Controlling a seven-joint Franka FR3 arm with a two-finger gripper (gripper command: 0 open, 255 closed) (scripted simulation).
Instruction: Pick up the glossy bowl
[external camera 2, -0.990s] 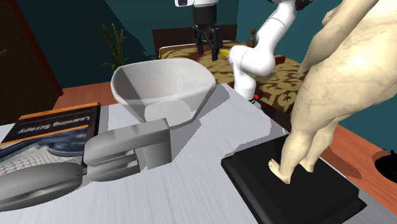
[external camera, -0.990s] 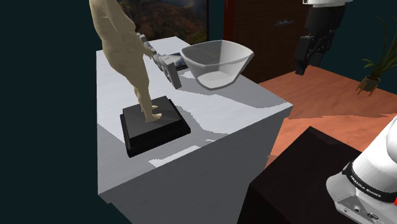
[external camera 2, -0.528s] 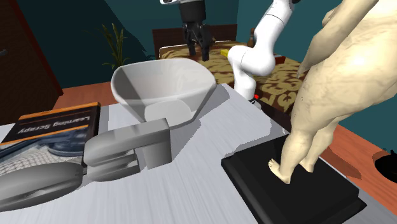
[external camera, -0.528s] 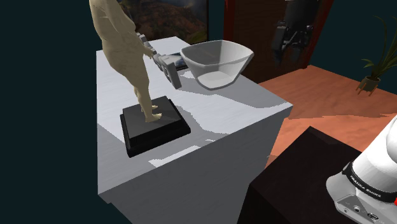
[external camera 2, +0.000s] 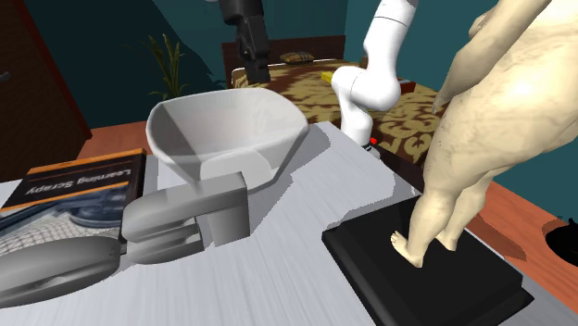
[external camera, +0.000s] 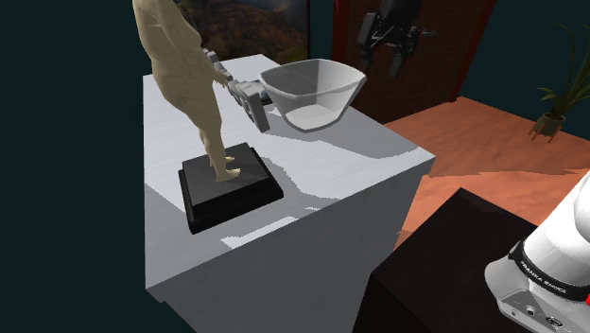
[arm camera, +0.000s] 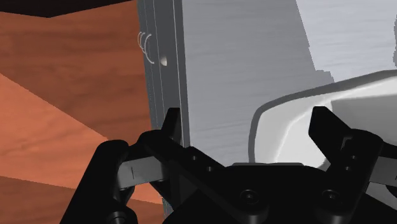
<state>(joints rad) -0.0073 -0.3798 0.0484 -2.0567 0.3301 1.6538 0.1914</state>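
The end effector (external camera: 381, 45) hangs with its fingers (arm camera: 170, 124) spread wide, holding nothing. The glossy bowl (external camera: 312, 93) stands on the desk (external camera: 340, 161), below the end effector and a little off to one side of it. The bowl looks stiff, thin-walled and light. Its sheen suggests a slippery wall, so pinching the rim with one finger inside and one outside seems the safest hold. The wrist view shows the bowl's rim corner lying under the gap between the fingers. The second exterior view shows a grey blocky object (external camera 2: 185, 218) just beside the bowl, on the side away from the end effector.
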